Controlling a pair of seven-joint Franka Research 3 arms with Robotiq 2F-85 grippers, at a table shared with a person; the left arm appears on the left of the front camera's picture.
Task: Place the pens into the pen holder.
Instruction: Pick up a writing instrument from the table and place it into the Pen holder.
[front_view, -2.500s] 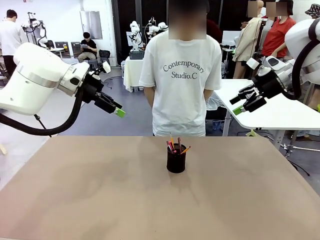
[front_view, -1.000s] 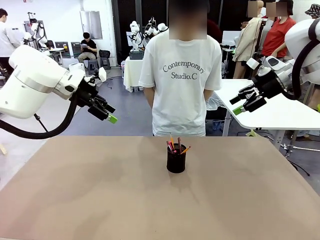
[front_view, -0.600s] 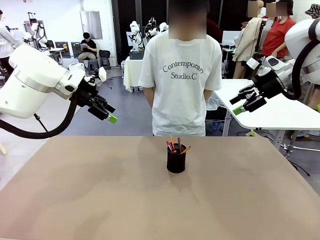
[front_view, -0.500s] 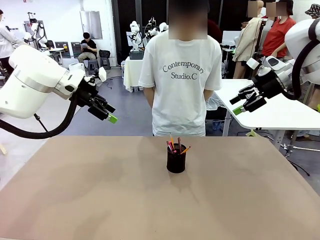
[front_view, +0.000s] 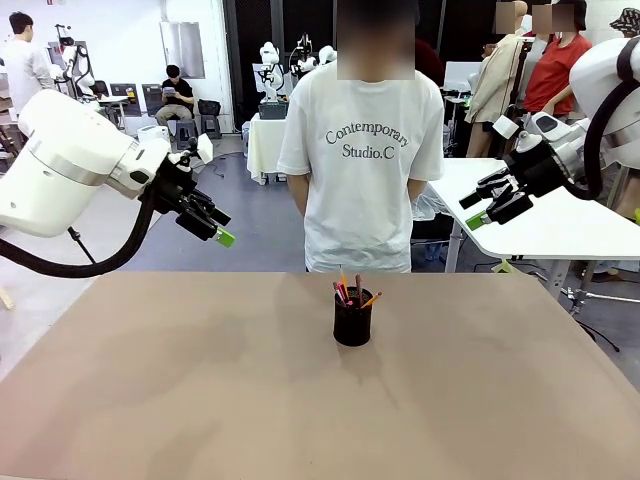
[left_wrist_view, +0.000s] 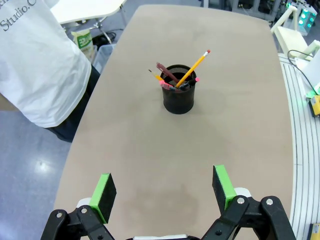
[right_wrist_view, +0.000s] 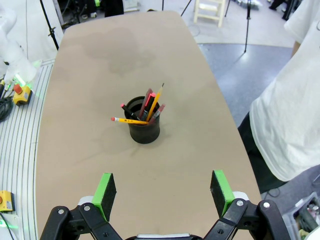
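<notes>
1. Even, bright overhead light; the table (front_view: 200, 400) reads matte tan, without glare.
2. The pen holder (front_view: 352, 318) casts only a faint, soft shadow at its base.
3. Both wrist views bow outward at their edges.
4. Foreground sharp; upper background slightly soft.

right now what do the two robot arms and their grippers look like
Both arms are glossy white with rounded shells and a black cable looping beside each. The left gripper and right gripper are black two-finger linkages with screws at the joints, tipped with flat bright green pads. The person across the table wears a white short-sleeved T-shirt with dark lettering.
</notes>
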